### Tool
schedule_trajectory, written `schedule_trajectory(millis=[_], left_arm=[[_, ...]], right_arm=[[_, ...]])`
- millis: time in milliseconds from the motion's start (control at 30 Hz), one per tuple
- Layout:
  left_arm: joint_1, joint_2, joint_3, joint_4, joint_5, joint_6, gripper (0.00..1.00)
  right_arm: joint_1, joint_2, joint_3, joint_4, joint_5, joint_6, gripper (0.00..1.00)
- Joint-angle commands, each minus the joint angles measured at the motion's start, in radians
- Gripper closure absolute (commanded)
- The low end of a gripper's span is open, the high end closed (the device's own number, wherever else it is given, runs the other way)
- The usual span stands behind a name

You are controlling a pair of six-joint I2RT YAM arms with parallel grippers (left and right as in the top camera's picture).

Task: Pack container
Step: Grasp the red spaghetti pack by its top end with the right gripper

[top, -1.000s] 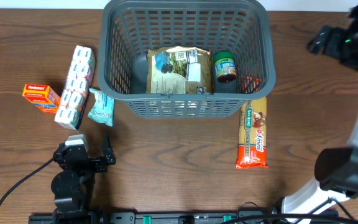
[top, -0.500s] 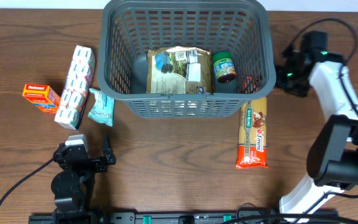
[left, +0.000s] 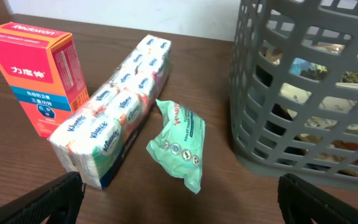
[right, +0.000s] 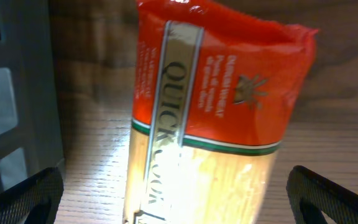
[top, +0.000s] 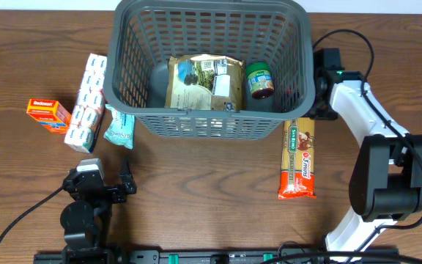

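The basket sits at the top middle of the overhead view. A bag and a jar are already in it.

My right pincer is wide open. It hangs over the top end of the pasta pack, which lies flat just below the basket's lower right corner. In my right wrist view the red end of the pack fills the middle, and the grey basket wall is at the left edge.

I think my job now is to grab this pack. It is long and thin, so I should not pinch it at the end, or it will droop and swing. I should slide down along it toward its middle. Then I put one finger on each long side and close softly, because the pasta inside can snap. I must keep my left finger away from the basket wall so I do not bump it.

Then I lift high, over the rim, and lay the pack down on the bare floor at the left of the bag.

My left pincer is wide open too and holds nothing. It waits at the lower left, facing the tissues, the red box and the green pack.
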Motion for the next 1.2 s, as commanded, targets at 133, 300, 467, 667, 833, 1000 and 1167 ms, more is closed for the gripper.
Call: schedule_trajectory(millis=[133, 300, 467, 667, 833, 1000, 1167], left_arm=[[0.005, -0.006, -0.022, -0.006, -0.005, 0.013, 0.02], [0.005, -0.006, -0.022, -0.006, -0.005, 0.013, 0.02], [0.005, -0.006, -0.022, -0.006, -0.005, 0.013, 0.01], [0.005, -0.006, -0.022, -0.006, -0.005, 0.013, 0.02], [0.005, -0.006, -0.022, -0.006, -0.005, 0.013, 0.02], [0.005, -0.006, -0.022, -0.006, -0.005, 0.013, 0.02], [0.005, -0.006, -0.022, -0.006, -0.005, 0.013, 0.02]], right_arm=[[0.026, 0.069, -0.011, 0.002, 0.002, 0.041, 0.01], [0.027, 0.097, -0.011, 0.001, 0.018, 0.060, 0.01], [0.027, 0.111, -0.011, 0.002, 0.017, 0.063, 0.01], [0.027, 0.157, -0.011, -0.004, 0.020, 0.063, 0.06], [0.027, 0.187, -0.011, -0.006, 0.021, 0.075, 0.24], [0.027, 0.190, -0.010, -0.002, 0.020, 0.078, 0.51], [0.022, 0.190, 0.002, -0.006, 0.020, 0.103, 0.74]])
